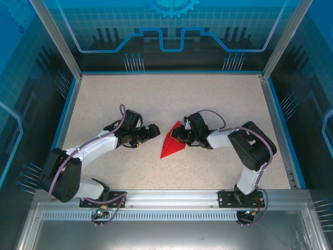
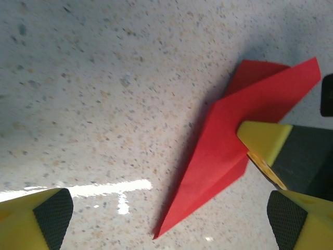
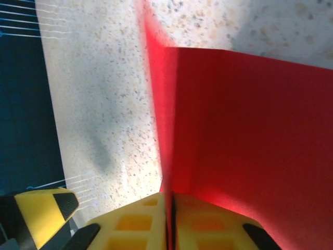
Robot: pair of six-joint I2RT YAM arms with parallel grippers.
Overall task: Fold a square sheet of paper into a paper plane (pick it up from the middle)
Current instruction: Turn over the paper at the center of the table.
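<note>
While the right gripper (image 1: 180, 135) pinches the wide back end of the red paper plane (image 1: 171, 146), the folded dart lies on the middle of the speckled table (image 1: 156, 94), its sharp tip pointing toward the arm bases. The right wrist camera shows the yellow fingers (image 3: 140, 226) pressed together on the paper's (image 3: 250, 120) upright crease. To the left of the plane, apart from it, the left gripper (image 1: 154, 130) stands spread wide and holds nothing; its padded fingertips (image 2: 49, 216) frame the plane's (image 2: 223, 151) tip.
</note>
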